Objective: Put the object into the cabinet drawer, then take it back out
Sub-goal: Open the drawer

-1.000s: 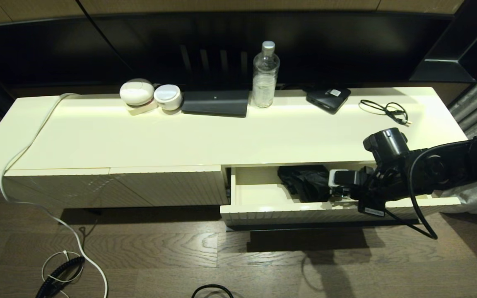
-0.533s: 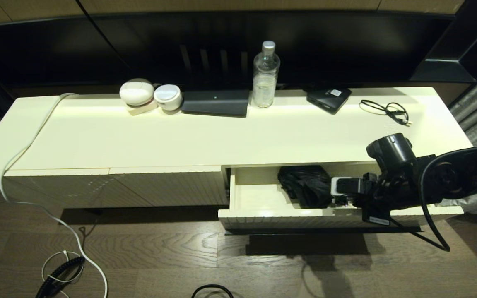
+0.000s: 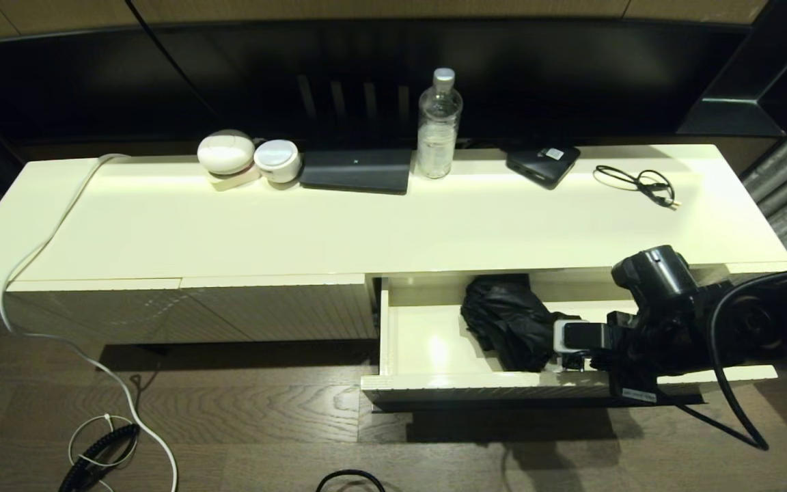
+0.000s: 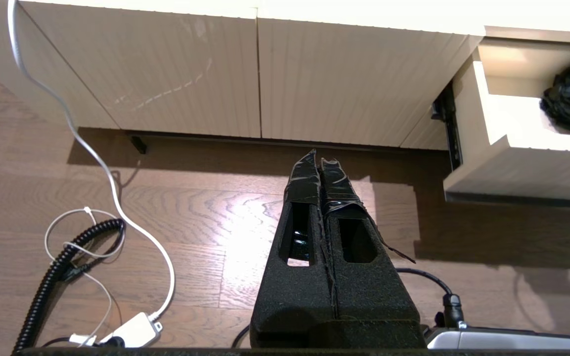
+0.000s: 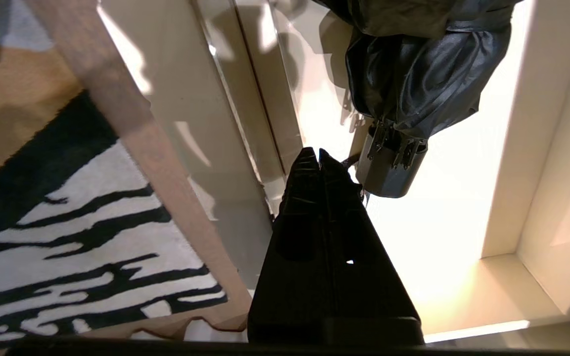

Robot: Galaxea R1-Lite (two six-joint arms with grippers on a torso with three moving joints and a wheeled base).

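Item: black folding umbrella (image 3: 506,326), lying inside the open cabinet drawer (image 3: 434,383), toward its centre-back; handle end at 4 o'clock of the fabric bundle. Right gripper (image 5: 318,151): fingers pressed together, empty, tips over the front edge, just beside the handle. Left gripper (image 4: 320,160): closed, parked above the floor. Step, likely: retrieval; spread fingers first, straddle handle rather than loose folds.

Umbrella (image 3: 506,328) lies in the drawer (image 3: 434,389), seemingly left of right claw (image 3: 574,352).
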